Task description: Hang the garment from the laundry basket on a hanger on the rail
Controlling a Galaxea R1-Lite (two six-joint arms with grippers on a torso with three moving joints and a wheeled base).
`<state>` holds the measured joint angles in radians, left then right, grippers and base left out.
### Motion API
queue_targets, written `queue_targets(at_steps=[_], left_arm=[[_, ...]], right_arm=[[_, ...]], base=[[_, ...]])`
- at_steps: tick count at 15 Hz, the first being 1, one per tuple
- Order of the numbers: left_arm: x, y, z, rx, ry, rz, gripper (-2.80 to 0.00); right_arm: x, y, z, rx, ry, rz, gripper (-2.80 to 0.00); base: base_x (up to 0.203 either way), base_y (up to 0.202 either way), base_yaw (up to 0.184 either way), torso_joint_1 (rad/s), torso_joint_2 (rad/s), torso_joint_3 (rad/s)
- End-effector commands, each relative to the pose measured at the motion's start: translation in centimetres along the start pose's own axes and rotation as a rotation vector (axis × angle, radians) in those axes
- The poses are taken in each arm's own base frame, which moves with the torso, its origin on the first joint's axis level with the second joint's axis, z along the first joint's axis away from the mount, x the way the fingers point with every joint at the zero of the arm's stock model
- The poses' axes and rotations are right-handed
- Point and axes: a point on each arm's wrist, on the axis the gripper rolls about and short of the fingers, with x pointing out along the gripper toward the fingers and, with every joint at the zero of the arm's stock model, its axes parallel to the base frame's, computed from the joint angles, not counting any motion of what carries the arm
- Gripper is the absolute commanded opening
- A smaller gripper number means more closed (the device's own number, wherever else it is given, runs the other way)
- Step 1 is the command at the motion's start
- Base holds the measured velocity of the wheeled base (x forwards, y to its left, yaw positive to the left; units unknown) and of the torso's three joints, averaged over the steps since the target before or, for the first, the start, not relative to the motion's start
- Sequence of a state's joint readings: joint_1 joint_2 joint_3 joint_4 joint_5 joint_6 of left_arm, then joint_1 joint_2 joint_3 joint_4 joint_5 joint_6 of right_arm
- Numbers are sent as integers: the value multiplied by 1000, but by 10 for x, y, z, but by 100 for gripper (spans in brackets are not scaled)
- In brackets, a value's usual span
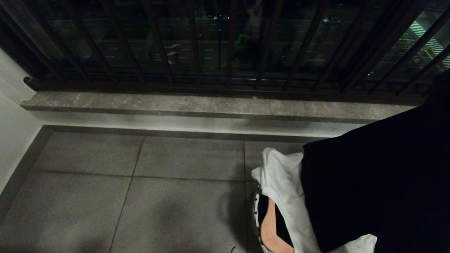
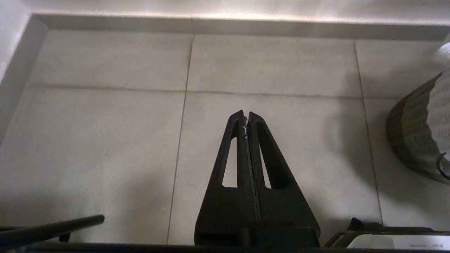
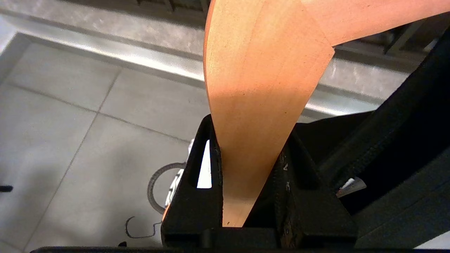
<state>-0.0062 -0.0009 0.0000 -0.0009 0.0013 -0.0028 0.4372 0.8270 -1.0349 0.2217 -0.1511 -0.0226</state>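
My right gripper (image 3: 250, 128) is shut on the broad arm of a wooden hanger (image 3: 260, 70), held up above the floor. A black garment (image 3: 404, 140) with a small label drapes right beside the hanger; whether it sits on the hanger I cannot tell. In the head view this black garment (image 1: 372, 189) fills the lower right and hides the right arm. Beneath it stands the laundry basket (image 1: 256, 211), with a white cloth (image 1: 281, 182) spilling over its rim. My left gripper (image 2: 246, 114) hangs shut and empty over the floor tiles, left of the basket (image 2: 411, 137). The rail is out of view.
A second wooden hanger (image 1: 269, 228) lies in the basket. Its thin wire hook (image 3: 140, 228) sticks out over the rim above the tiles. A stone ledge (image 1: 175, 103) under dark balcony bars (image 1: 197, 42) closes the far side; a white wall (image 1: 14, 123) stands at the left.
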Motion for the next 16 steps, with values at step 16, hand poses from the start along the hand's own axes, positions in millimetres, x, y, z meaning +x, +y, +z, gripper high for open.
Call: queue_targets(at_steps=[16], left_arm=[[0, 0, 0, 0, 0, 0, -280]], right_arm=[[-6, -4, -14, -41, 15, -59, -280]], base=[[0, 0, 0, 0, 3, 204]])
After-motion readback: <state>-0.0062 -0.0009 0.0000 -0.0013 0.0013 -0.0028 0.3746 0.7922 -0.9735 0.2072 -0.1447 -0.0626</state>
